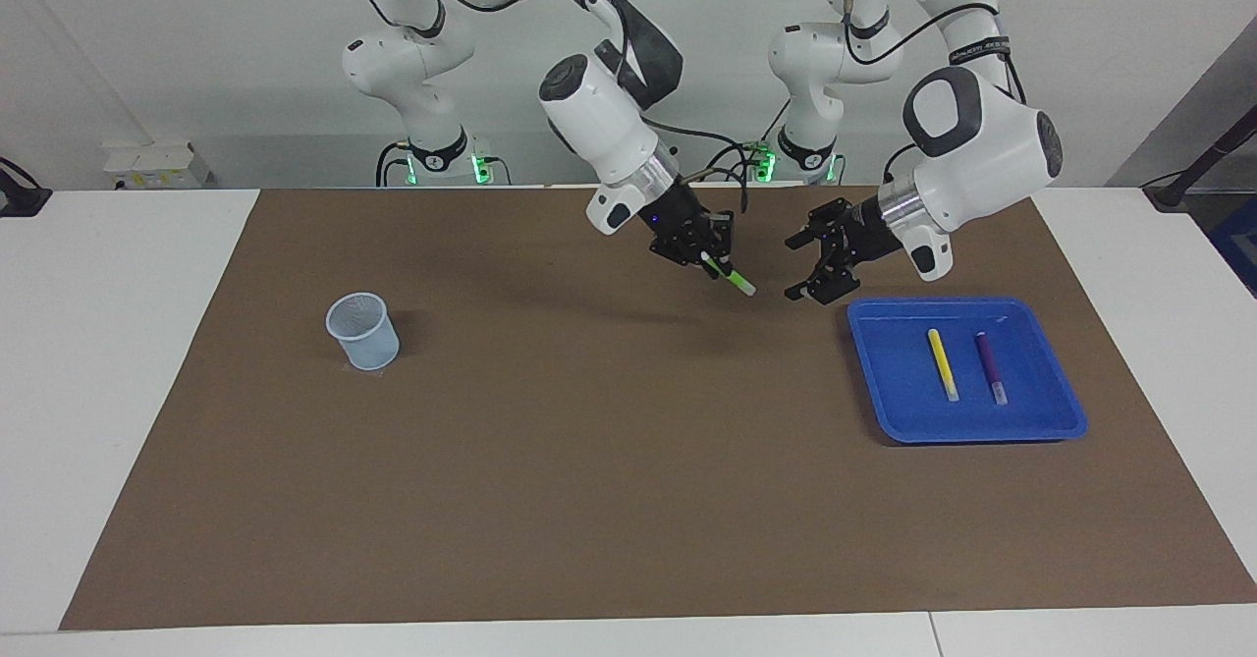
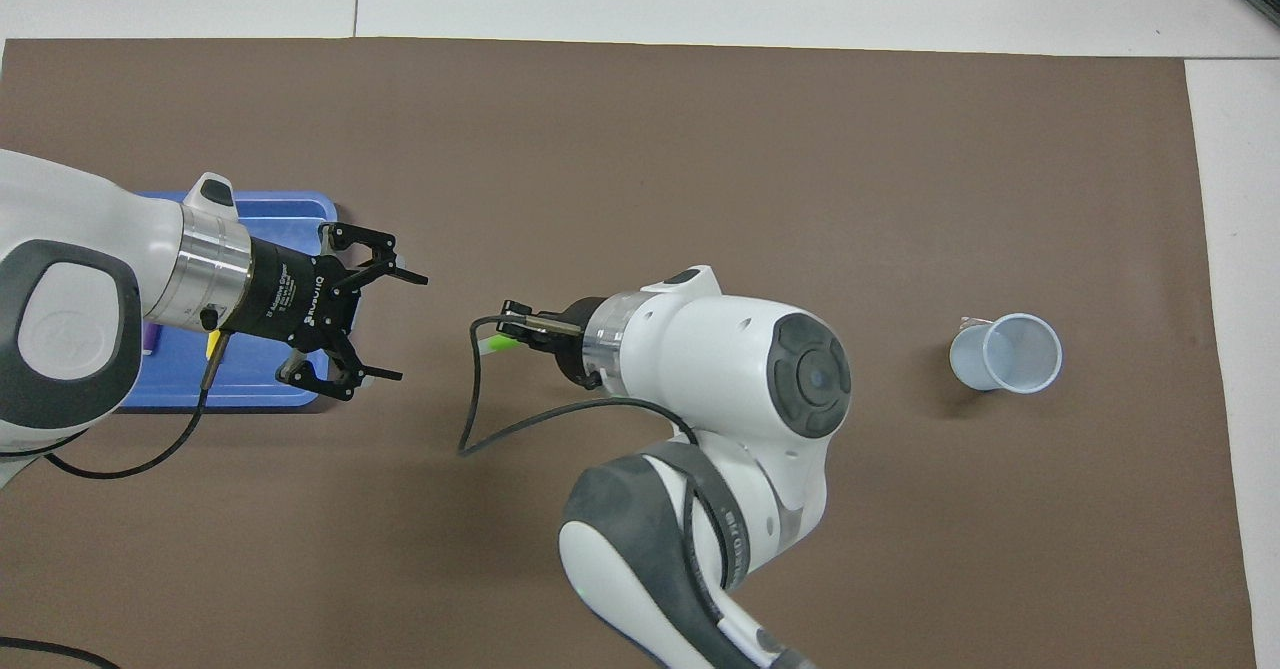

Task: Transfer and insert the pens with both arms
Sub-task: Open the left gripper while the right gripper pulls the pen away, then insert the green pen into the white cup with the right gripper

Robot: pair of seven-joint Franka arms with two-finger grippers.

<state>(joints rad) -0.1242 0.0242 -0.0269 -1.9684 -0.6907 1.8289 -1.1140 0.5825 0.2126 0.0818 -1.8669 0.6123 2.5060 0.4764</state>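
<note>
My right gripper is shut on the green pen and holds it tilted above the brown mat, whitish cap pointing toward my left gripper. It also shows in the overhead view, with the green pen sticking out of it. My left gripper is open and empty, a short gap from the pen's cap, over the mat beside the blue tray; in the overhead view its fingers are spread wide. The yellow pen and purple pen lie side by side in the tray.
A pale blue plastic cup stands upright on the mat toward the right arm's end of the table, also in the overhead view. The brown mat covers most of the white table. In the overhead view the left arm hides much of the tray.
</note>
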